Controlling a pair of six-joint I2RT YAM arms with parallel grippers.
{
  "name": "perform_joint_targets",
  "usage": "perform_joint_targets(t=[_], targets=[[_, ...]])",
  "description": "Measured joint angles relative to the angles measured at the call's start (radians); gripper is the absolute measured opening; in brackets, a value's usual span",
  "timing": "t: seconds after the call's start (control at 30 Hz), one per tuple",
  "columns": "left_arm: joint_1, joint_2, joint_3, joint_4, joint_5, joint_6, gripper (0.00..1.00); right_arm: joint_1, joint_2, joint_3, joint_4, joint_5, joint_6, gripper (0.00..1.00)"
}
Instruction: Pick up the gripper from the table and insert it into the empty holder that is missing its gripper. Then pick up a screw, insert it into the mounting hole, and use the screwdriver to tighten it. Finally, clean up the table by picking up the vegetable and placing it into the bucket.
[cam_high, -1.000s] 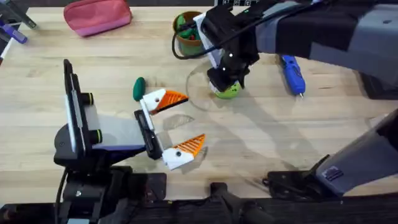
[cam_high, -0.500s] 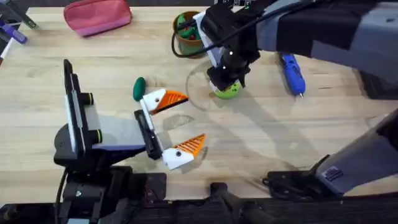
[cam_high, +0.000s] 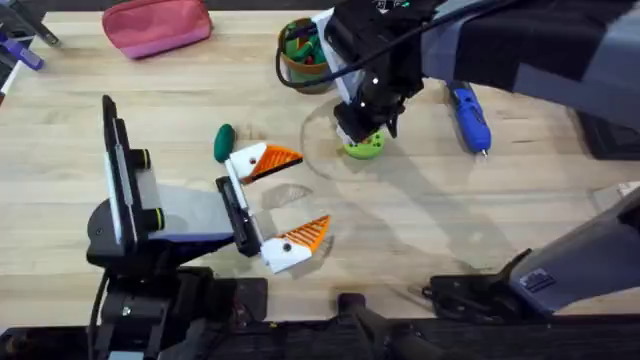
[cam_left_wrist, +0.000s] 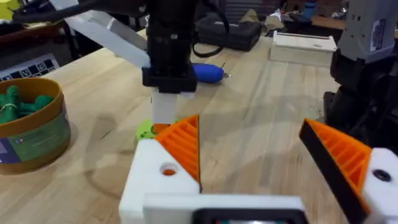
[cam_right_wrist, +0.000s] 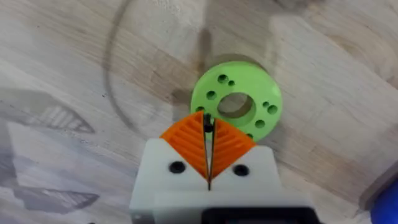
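Bright green ring-shaped disc (cam_high: 363, 146) serves as the landmark — the right gripper (cam_high: 362, 128) hangs directly over it, pads slightly apart with a small dark screw pinched between their tips in the right wrist view, the tip just short of the disc's central hole. Against the overhead views of the previous second the change is slight: the right arm has edged a little up the table and the disc shows more clearly beneath it, otherwise unmoved. The vegetable (cam_high: 222, 142) lies well to the left of the disc, on the wood beside the upper orange tip of the left gripper (cam_high: 290, 195), whose fingers stand spread wide apart and empty; it has not shifted. The bucket (cam_high: 302, 52) sits just beyond the disc, toward the far edge, with green pieces already inside. The screwdriver (cam_high: 469, 118) rests to the right of the disc, untouched. Judgement — the right arm is busy at the disc, not at the vegetable, so the clean-up step looks undone.
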Motion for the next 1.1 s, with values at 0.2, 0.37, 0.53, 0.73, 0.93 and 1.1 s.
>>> perform_joint_targets(t=[0.2,0.37,0.53,0.73,0.93,1.1], targets=[[0.000,0.000,0.000,0.000,0.000,0.000,0.987,0.000,-0.006,0.004,-0.017,0.000,0.000,0.003],[0.000,0.000,0.000,0.000,0.000,0.000,0.986,0.000,-0.006,0.025,-0.033,0.000,0.000,0.003],[0.000,0.000,0.000,0.000,0.000,0.000,0.988,0.000,-0.006,0.053,-0.043,0.000,0.000,0.003],[0.000,0.000,0.000,0.000,0.000,0.000,0.985,0.000,-0.006,0.079,-0.057,0.001,0.000,0.003],[0.000,0.000,0.000,0.000,0.000,0.000,0.986,0.000,-0.006,0.117,-0.097,0.026,0.000,0.003],[0.000,0.000,0.000,0.000,0.000,0.000,0.987,0.000,-0.011,0.155,-0.103,0.031,0.000,0.003]])
